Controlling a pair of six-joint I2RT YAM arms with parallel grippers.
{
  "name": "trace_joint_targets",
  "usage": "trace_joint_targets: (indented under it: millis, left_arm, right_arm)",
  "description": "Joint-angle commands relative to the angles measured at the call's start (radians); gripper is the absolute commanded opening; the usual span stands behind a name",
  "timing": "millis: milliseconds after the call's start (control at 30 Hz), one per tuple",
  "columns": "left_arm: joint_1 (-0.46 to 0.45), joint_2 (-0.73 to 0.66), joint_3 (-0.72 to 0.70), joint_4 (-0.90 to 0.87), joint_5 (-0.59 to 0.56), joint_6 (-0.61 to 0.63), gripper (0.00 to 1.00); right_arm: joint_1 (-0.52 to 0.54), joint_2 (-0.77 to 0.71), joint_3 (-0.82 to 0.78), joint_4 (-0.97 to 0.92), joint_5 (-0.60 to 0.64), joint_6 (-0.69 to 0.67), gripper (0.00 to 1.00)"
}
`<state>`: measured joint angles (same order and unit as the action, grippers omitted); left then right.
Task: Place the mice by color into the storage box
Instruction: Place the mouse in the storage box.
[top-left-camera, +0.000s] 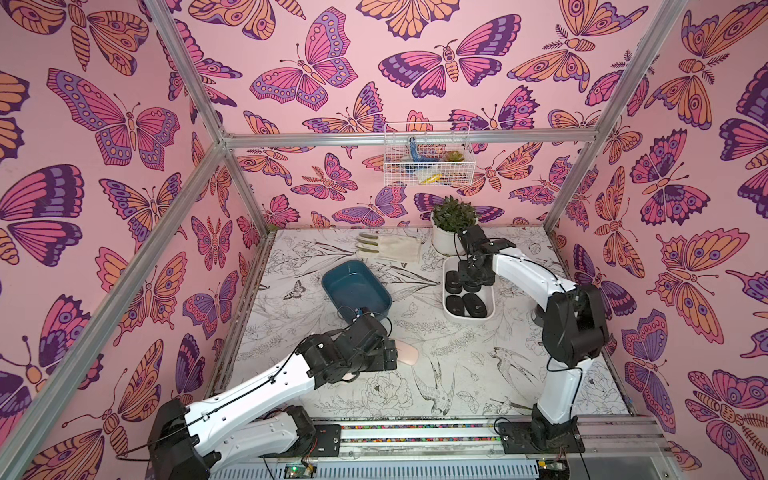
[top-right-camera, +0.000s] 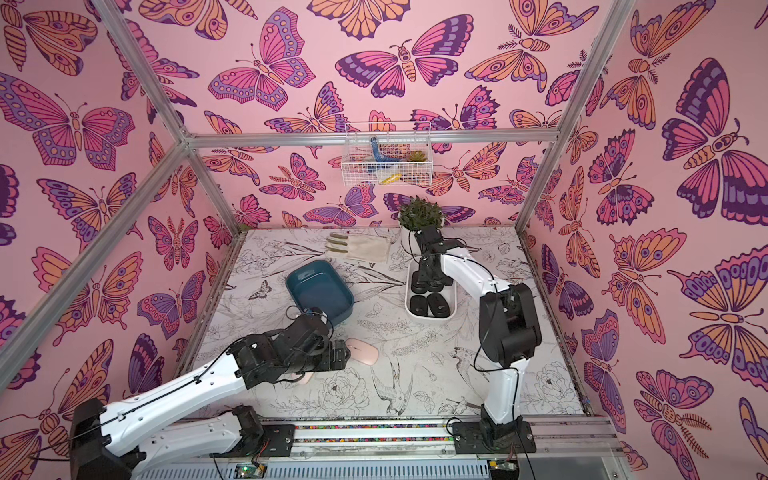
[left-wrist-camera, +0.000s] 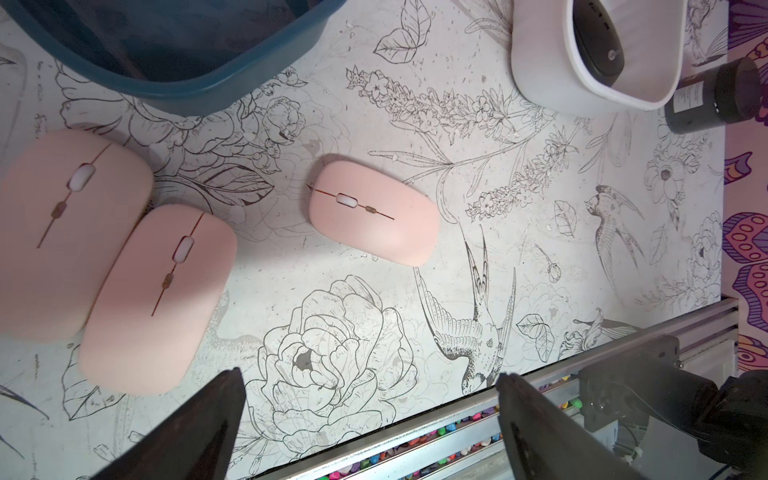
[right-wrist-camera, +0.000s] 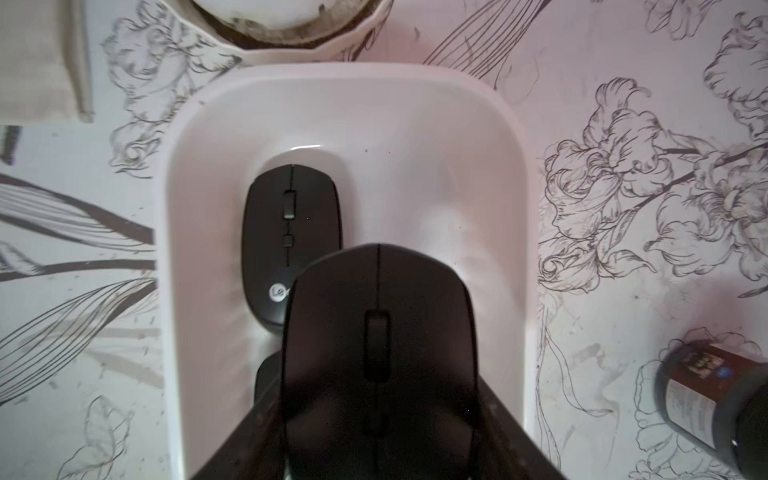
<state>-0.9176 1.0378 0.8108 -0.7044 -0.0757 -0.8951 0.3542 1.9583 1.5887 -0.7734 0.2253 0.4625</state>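
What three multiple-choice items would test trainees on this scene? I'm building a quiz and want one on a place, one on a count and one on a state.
1. Where do the pink mice lie? A in the blue bin; B on the table; C in the white bin.
2. How many pink mice are there? A three; B one; C five.
3. How is the left gripper? A shut on a mouse; B shut on a bin rim; C open, empty.
Key: 1 B, all rest on the printed tabletop; 2 A, the left wrist view shows three; 3 C, it stands wide with nothing between.
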Motion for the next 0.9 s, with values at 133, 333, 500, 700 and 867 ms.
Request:
trace_joint_targets:
  millis: [133,333,500,700,867]
  left_arm:
    - [-0.001,0.012,0.03,-0.007,-0.006,0.025,0.99]
    - [0.001,0.001,0.031,-0.006,-0.006,0.018,0.99]
    - [0.019,0.001,0.038,0.015,0.01,0.01,0.99]
    - [0.113,0.033,0.115,0.009,0.03,0.03,0.99]
    - [0.254,0.108,0.176,0.02,0.035,0.051,0.99]
  right_arm:
    - [-0.032,0.099,0.084,-0.009,0.043,-0.015,0.37]
    - [-0.06,0.14,0.1,0.005,0.059,-0.022,0.39]
    - [-0.073,0.163,0.1,0.015,0.045,-0.014,0.5]
    - [-0.072,0.165,0.084,0.048,0.002,0.008,0.66]
    - [-0.073,0.135,0.046,0.088,-0.041,0.027,0.74]
